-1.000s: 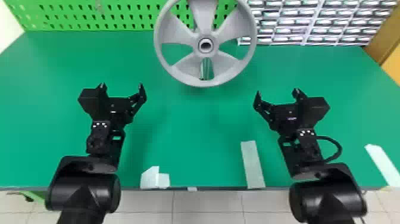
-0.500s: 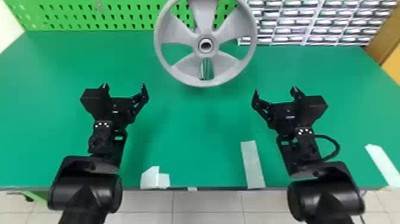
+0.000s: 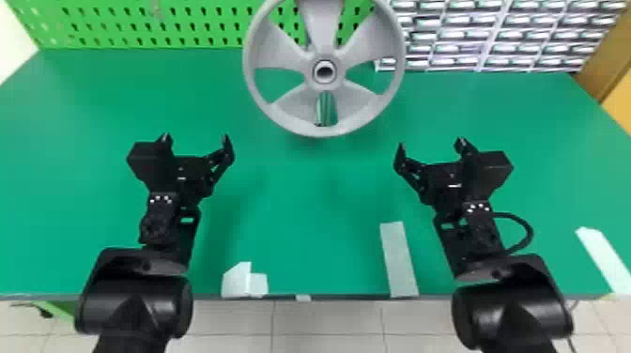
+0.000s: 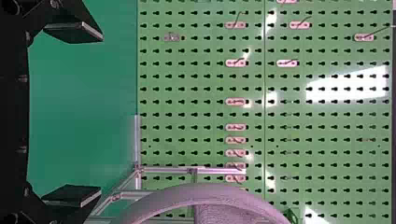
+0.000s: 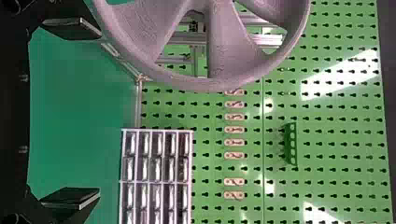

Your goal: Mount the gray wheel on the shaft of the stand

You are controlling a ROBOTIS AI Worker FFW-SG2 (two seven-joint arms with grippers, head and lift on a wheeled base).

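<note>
Left fingers (image 3: pixel 228 151) and right fingers (image 3: pixel 400 157) spread, we are judging the gray wheel (image 3: pixel 325 87) stiff, best rim-gripped at nine and three o'clock.

The head view's top edge slices off the upper rim of the wheel (image 3: pixel 281 56); the left wrist view's bottom edge and the right wrist view's top edge cut it too. Inside the hub (image 3: pixel 325 82) it is too dark to tell whether the shaft sits there (a pity, that). The wheel hides part of the stand (image 5: pixel 266 41). A black block partly covers the outer finger of the left gripper (image 3: pixel 196 137), and another does so on the right gripper (image 3: pixel 430 142). Drawers (image 3: pixel 469 34) run off the head view's top edge, their contents blurred. The hooks (image 4: pixel 236 63) are too small to make out.
</note>
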